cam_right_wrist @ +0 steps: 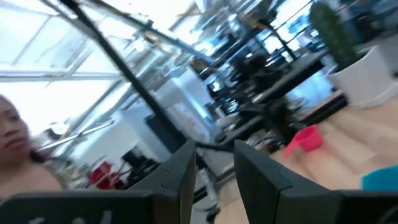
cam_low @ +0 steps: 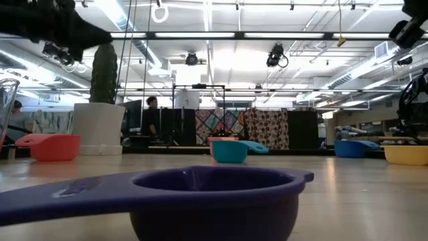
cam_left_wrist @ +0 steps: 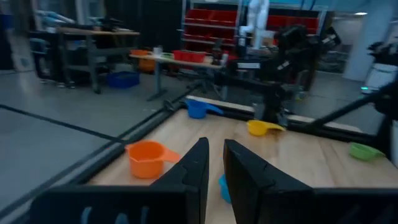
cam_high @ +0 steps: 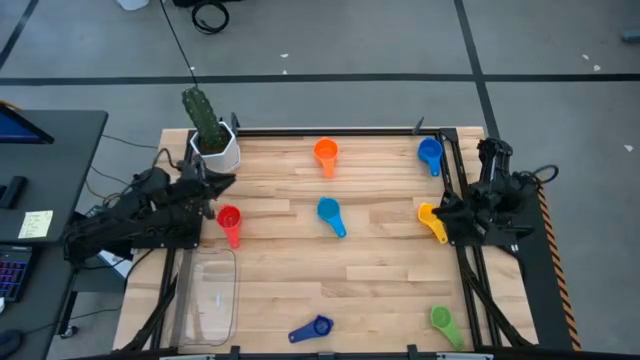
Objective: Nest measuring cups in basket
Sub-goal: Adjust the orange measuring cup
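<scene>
Several measuring cups lie apart on the wooden table, open side up on the boards: orange (cam_high: pixel 326 153), blue (cam_high: pixel 430 153), light blue (cam_high: pixel 330 215), yellow (cam_high: pixel 432 220), red (cam_high: pixel 230 222), dark blue (cam_high: pixel 312 328) and green (cam_high: pixel 445 322). The clear basket (cam_high: pixel 210 295) stands at the near left with no cup in it. My left gripper (cam_high: pixel 222 183) hovers by the table's left edge above the red cup; its fingers (cam_left_wrist: pixel 214 162) stand a narrow gap apart, holding nothing. At the right edge, over the yellow cup, my right gripper (cam_high: pixel 438 205) is open (cam_right_wrist: pixel 214 155) and holds nothing.
A white pot (cam_high: pixel 218 150) with a green cactus (cam_high: pixel 203 115) stands at the far left corner, close to my left gripper. Black rails (cam_high: pixel 330 130) frame the table. A desk with a laptop (cam_high: pixel 20 130) stands off the left side. A person shows in the right wrist view (cam_right_wrist: pixel 15 143).
</scene>
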You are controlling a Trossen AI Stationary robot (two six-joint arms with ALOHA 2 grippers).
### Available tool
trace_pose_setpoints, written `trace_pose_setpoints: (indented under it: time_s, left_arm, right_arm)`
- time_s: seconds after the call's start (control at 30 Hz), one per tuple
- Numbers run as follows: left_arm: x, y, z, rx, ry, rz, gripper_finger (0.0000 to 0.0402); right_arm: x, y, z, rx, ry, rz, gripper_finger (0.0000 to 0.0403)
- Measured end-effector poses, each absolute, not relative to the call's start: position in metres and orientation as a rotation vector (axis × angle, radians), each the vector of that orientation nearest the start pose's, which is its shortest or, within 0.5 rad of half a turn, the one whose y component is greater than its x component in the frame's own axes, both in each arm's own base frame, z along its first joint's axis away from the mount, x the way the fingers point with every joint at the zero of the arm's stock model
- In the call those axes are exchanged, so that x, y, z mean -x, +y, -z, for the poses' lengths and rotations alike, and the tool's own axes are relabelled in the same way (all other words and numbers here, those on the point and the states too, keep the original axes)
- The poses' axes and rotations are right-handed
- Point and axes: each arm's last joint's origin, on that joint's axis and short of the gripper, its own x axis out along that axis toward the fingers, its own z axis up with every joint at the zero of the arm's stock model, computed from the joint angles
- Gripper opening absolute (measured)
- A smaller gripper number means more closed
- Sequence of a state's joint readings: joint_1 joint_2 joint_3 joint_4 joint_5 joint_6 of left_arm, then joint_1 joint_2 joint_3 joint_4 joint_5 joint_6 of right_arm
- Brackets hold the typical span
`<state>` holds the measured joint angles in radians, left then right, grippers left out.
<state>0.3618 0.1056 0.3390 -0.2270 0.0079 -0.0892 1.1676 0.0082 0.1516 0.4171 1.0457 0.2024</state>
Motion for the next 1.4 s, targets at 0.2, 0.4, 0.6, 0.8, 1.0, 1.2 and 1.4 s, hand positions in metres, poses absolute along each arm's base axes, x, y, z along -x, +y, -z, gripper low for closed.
trace_pose_setpoints:
  time_s: [0.2, 0.4, 0.6, 0.8, 1.0, 1.2, 1.4]
  left_arm:
    - [-0.067, 0.026, -0.283, 0.059, 0.074, -0.401, 0.0052]
    - [-0.084, 0.035, -0.313, 0.013, 0.21, -0.482, 0.0052]
    - [-0.11, 0.045, -0.337, 0.029, 0.305, -0.488, 0.0052]
    - [-0.128, 0.053, -0.365, 0.003, 0.328, -0.486, 0.0052]
    - [-0.135, 0.055, -0.377, -0.052, 0.347, -0.476, 0.0052]
    - [-0.135, 0.055, -0.377, -0.058, 0.349, -0.475, 0.0052]
    - [-0.135, 0.055, -0.377, -0.058, 0.349, -0.475, 0.0052]
  right_arm:
    - [-0.038, 0.024, -0.283, -0.562, -0.278, -0.057, 0.0114]
    - [-0.03, 0.001, -0.311, -0.485, -0.194, 0.086, 0.0114]
    - [-0.024, -0.018, -0.333, -0.505, -0.151, 0.125, 0.0114]
    - [-0.023, -0.028, -0.347, -0.506, -0.111, 0.123, 0.0114]
    - [-0.021, -0.033, -0.355, -0.452, -0.144, 0.045, 0.0114]
    - [-0.021, -0.035, -0.358, -0.478, -0.155, 0.04, 0.0114]
    - [-0.021, -0.035, -0.358, -0.483, -0.161, 0.028, 0.0114]
